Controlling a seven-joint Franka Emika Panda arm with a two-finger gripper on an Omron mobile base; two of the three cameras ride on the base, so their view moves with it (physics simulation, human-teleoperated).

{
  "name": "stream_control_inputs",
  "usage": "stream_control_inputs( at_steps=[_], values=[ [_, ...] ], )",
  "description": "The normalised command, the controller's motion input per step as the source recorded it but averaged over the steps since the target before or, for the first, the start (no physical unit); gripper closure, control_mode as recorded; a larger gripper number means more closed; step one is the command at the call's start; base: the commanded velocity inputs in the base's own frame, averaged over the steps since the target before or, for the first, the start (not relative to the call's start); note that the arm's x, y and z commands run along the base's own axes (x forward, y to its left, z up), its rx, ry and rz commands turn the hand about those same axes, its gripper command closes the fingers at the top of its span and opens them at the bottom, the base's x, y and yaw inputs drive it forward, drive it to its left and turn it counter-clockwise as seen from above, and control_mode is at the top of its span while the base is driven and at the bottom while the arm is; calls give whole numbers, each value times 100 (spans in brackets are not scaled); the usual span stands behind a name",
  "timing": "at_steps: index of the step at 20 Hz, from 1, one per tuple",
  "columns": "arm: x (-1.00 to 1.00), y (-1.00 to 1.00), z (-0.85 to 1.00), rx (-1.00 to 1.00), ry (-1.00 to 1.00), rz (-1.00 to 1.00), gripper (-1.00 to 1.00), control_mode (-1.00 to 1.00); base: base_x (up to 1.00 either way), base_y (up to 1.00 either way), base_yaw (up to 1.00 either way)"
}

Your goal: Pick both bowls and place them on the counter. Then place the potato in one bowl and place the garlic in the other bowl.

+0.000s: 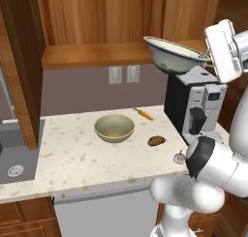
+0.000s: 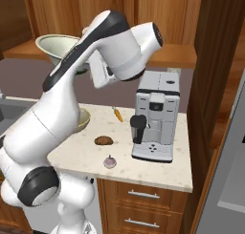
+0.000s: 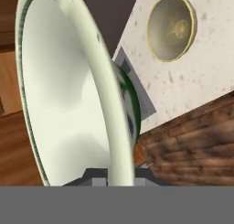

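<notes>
Arm raised high, pincer (image 3: 119,176) clamped on cream bowl (image 1: 174,54) rim

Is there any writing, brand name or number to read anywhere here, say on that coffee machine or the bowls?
None can be read.
Coffee machine: dark panels and small marks on its front, too small to read as text.
Cream bowl and tan-olive bowl: no lettering.
Wall outlets: plain plates, no label.

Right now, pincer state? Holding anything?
Pincer: shut on the rim of the cream bowl, held in the air above the coffee machine.
</notes>
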Motion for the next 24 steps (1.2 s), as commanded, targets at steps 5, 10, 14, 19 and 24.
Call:
stream_control_inputs(
  at_steps=[5, 10, 14, 19, 24],
  values=[
    [-35, 42, -30, 0, 0, 12, 100, -100, 0, 0, 0],
    [-38, 41, -27, 0, 0, 18, 100, -100, 0, 0, 0],
    [-36, 36, -34, 0, 0, 25, 100, -100, 0, 0, 0],
    [-25, 37, -45, 0, -4, 27, 100, -100, 0, 0, 0],
    [4, 23, -39, 0, -19, 24, 100, -100, 0, 0, 0]
  ],
)
